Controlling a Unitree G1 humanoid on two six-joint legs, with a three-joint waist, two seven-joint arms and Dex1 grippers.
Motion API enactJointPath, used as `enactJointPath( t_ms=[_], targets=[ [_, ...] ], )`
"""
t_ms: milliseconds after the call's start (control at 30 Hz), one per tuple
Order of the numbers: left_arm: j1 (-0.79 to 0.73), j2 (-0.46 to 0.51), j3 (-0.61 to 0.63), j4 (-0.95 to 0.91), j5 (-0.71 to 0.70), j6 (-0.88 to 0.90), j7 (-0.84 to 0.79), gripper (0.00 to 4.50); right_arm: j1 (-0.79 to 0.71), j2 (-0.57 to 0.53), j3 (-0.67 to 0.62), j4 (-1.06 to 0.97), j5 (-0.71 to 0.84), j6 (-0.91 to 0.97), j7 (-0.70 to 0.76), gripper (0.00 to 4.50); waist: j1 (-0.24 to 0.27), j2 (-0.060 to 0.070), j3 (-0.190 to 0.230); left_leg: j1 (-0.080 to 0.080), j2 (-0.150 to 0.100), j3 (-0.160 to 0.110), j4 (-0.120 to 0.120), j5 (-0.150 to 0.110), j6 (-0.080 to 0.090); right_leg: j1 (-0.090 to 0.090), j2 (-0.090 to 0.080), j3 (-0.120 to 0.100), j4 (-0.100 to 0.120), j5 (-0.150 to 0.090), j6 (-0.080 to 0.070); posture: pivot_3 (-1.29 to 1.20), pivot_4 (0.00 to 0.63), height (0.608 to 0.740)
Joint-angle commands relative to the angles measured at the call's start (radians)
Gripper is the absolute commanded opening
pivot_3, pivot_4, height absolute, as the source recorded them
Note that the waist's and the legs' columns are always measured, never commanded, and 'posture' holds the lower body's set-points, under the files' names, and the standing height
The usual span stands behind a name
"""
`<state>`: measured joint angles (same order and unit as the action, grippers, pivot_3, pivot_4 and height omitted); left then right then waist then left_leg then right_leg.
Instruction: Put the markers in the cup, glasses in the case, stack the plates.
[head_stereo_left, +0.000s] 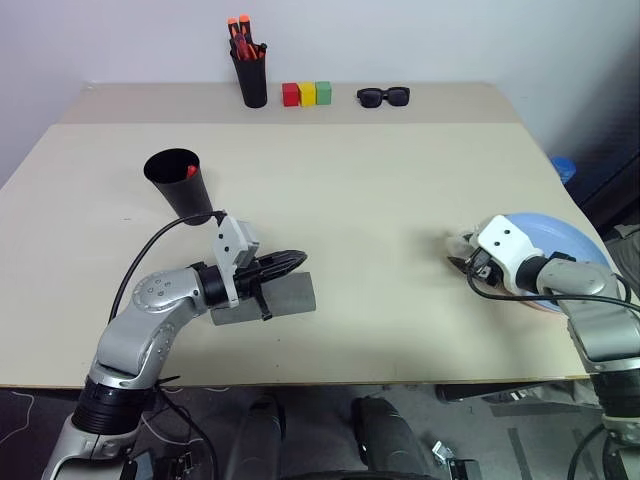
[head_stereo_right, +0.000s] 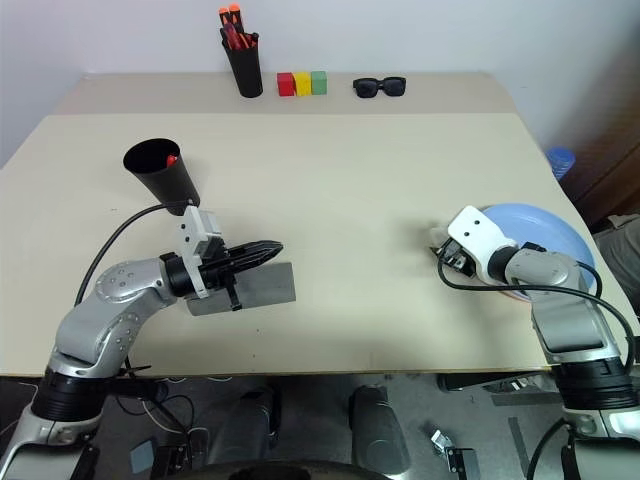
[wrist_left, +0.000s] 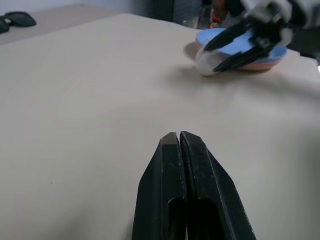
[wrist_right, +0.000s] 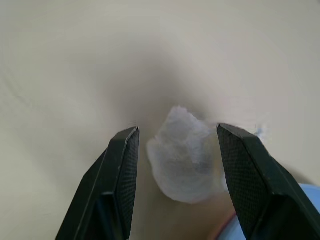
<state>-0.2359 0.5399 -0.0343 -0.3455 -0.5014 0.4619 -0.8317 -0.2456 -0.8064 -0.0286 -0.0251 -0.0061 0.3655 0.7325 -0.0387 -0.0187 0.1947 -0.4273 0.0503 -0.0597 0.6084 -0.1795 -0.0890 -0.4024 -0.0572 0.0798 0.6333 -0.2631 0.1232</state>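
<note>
Nearest the head camera, the gray case (head_stereo_left: 268, 298) is lying shut near the front edge of the table (head_stereo_left: 350, 200), and the left end effector (head_stereo_right: 262, 252) is hovering just over it with its two black fingers pressed together and nothing between them. Judging by its felt-like skin, the case is probably light and a little yielding, best taken across its narrow width. Just behind it the black cup (head_stereo_left: 180, 182) is standing upright with a red tip showing inside its rim, so at least one marker seems to be sitting in it already; the cup is likely light and easy to tip.

On the right side the light blue plate (head_stereo_left: 560, 240) is resting on the pink plate (wrist_left: 260, 64), whose rim is peeking out underneath, so the stacking looks done. Both are probably stiff and smooth, best taken by the rim. Just beside the stack a small pale crumpled wad (wrist_right: 182, 152) is lying on the table, and the right end effector (wrist_right: 177, 150) is standing spread on either side of it, not yet touching. It looks soft and nearly weightless, so a gentle pinch across its middle should do.

At the far edge a pen holder (head_stereo_left: 250, 75) with orange-capped markers, three colored blocks (head_stereo_left: 306, 94) and black sunglasses (head_stereo_left: 384, 96) are lining up before a plain pale wall
</note>
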Motion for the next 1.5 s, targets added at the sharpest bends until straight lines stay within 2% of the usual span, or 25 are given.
enactJointPath(
  t_ms=[33, 100, 200, 233, 400, 500, 733, 833, 967, 1167, 1300, 1500],
  targets=[
    [0.007, 0.004, 0.032, -0.065, -0.047, 0.018, 0.000, 0.00, -0.015, -0.014, 0.000, 0.023, -0.024, -0.034, -0.010, 2.24, -0.003, 0.000, 0.000, 0.000, 0.000, 0.000, 0.000, 0.000, 0.000, 0.000, 0.000, 0.000, 0.000, 0.000, 0.000, 0.00, 0.150, 0.740],
    [0.011, 0.005, 0.034, -0.074, -0.057, 0.026, 0.001, 0.00, -0.016, -0.012, -0.002, 0.029, -0.025, -0.037, -0.012, 1.69, -0.003, 0.000, 0.000, 0.001, 0.000, 0.000, 0.000, 0.000, 0.000, 0.000, 0.000, 0.000, 0.000, 0.000, 0.000, 0.00, 0.150, 0.740],
    [0.011, 0.002, 0.036, -0.084, -0.071, 0.038, 0.008, 0.00, -0.019, -0.010, -0.008, 0.007, -0.021, -0.027, -0.011, 0.32, -0.003, 0.000, 0.000, 0.001, 0.000, 0.000, 0.000, 0.000, 0.000, 0.001, 0.000, 0.000, 0.000, 0.000, 0.000, 0.00, 0.150, 0.740],
    [0.010, 0.001, 0.036, -0.085, -0.072, 0.040, 0.010, 0.00, -0.021, -0.014, -0.010, -0.008, -0.022, -0.027, -0.012, 0.06, -0.003, 0.000, 0.000, 0.001, 0.000, 0.000, 0.000, 0.000, 0.000, 0.001, 0.000, 0.000, 0.000, 0.000, 0.000, 0.00, 0.150, 0.740],
    [0.003, 0.000, 0.031, -0.079, -0.076, 0.041, 0.010, 0.00, -0.023, -0.047, -0.075, -0.109, 0.012, 0.009, 0.003, 0.06, -0.003, 0.000, 0.000, 0.001, 0.000, 0.000, 0.000, 0.000, 0.000, 0.001, 0.000, 0.000, 0.000, 0.000, 0.000, 0.00, 0.150, 0.740],
    [-0.006, 0.000, 0.031, -0.067, -0.085, 0.048, 0.000, 0.00, 0.003, -0.110, -0.199, -0.173, 0.076, 0.086, 0.048, 0.06, 0.003, 0.001, 0.000, 0.000, 0.000, 0.000, 0.000, 0.000, 0.000, 0.000, 0.000, 0.000, 0.000, 0.000, 0.000, 0.00, 0.150, 0.740],
    [-0.017, 0.017, 0.056, -0.040, -0.104, 0.049, -0.027, 0.00, 0.152, -0.199, -0.351, -0.141, 0.113, 0.133, 0.107, 0.06, 0.015, 0.000, 0.000, 0.000, 0.000, 0.000, 0.001, 0.000, 0.000, 0.001, 0.000, 0.000, 0.000, 0.000, 0.000, 0.00, 0.150, 0.740],
    [-0.011, 0.026, 0.074, -0.035, -0.110, 0.047, -0.031, 0.00, 0.166, -0.198, -0.354, -0.110, 0.107, 0.110, 0.084, 1.17, 0.012, 0.001, 0.000, 0.000, 0.000, 0.001, 0.001, 0.000, 0.000, 0.000, 0.000, 0.001, 0.000, 0.000, 0.000, 0.00, 0.150, 0.740],
    [-0.006, 0.029, 0.095, -0.032, -0.103, 0.040, -0.012, 0.00, 0.151, -0.203, -0.335, -0.096, 0.106, 0.072, 0.078, 3.10, 0.004, 0.001, 0.000, 0.000, 0.000, 0.002, 0.001, 0.000, 0.000, 0.000, 0.000, 0.001, 0.000, 0.000, -0.001, 0.00, 0.150, 0.740],
    [0.041, 0.071, 0.222, -0.010, -0.084, 0.023, 0.049, 0.00, 0.072, -0.160, -0.280, -0.115, 0.169, 0.050, 0.107, 3.10, -0.009, 0.001, 0.000, 0.001, 0.001, 0.001, 0.000, -0.001, 0.001, -0.001, 0.000, 0.001, 0.000, 0.000, 0.000, 0.00, 0.150, 0.740],
    [0.179, 0.118, 0.371, 0.002, -0.057, 0.001, 0.089, 0.00, -0.013, -0.077, -0.235, -0.110, 0.262, 0.058, 0.137, 3.10, -0.013, 0.001, 0.000, 0.000, 0.001, 0.002, 0.000, -0.001, 0.001, -0.001, 0.000, 0.001, 0.000, 0.000, 0.000, 0.00, 0.150, 0.740],
    [0.362, 0.115, 0.543, -0.017, -0.046, -0.036, 0.135, 0.00, -0.134, 0.019, -0.213, -0.019, 0.367, 0.060, 0.182, 3.10, -0.004, 0.000, 0.001, 0.000, 0.000, 0.002, 0.000, -0.001, 0.001, -0.001, -0.001, 0.001, -0.001, 0.000, -0.001, 0.00, 0.150, 0.740]
  ],
)
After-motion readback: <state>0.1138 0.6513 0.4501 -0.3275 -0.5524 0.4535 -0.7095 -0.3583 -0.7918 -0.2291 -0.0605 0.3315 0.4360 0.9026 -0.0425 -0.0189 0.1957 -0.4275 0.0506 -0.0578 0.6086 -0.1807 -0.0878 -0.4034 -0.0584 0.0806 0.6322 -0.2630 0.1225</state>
